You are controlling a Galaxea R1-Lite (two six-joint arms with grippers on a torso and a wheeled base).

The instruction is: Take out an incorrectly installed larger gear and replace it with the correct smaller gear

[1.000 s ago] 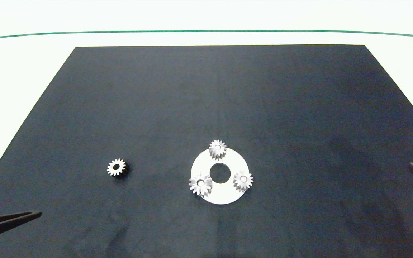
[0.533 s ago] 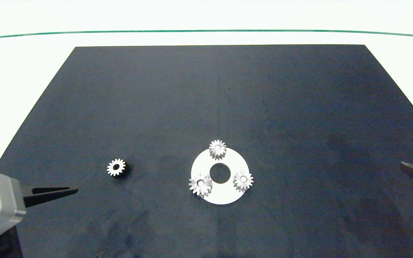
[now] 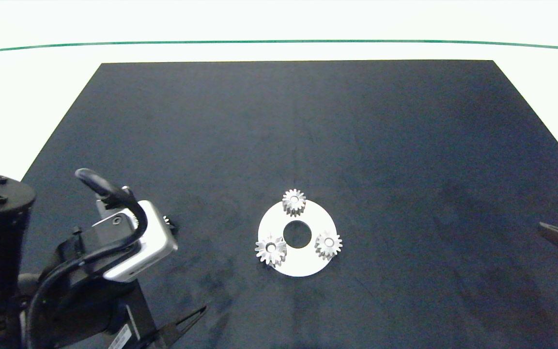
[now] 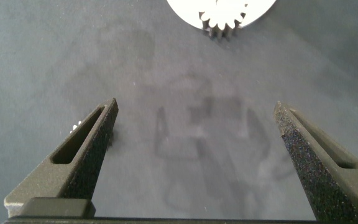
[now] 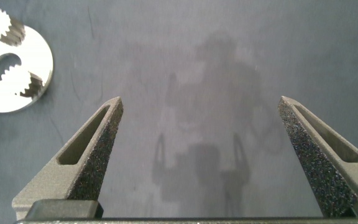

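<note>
Dark matting covers the surface, with pale table showing round its edges. Nearest, the left gripper hangs low over bare mat, its fingers spread wide with nothing between them. From above, only one finger tip pokes out below the bulky arm and wrist camera, short of the white disc.

Behind that camera housing lies the smaller gear, loose on the mat and well apart from the disc. Only a sliver of its teeth peeks out, so I would guess, rather than swear, that it sits flat.

Out at the right edge the right gripper idles above empty mat, fingers wide apart and empty.

Further in, the disc carries three gears around its centre hole. The larger gear, with long pointed teeth, sits at the disc's near left rim, overhanging it slightly. Two blunt-toothed gears take the other posts, one near right and one at the far rim.

Both task gears look like solid metal: stiff, dense for their size, and slick. Pinching across opposite tooth tips seems the sound hold, then lifting straight up off the post. A tilted pull may bind the bore or drag the light disc along.
</note>
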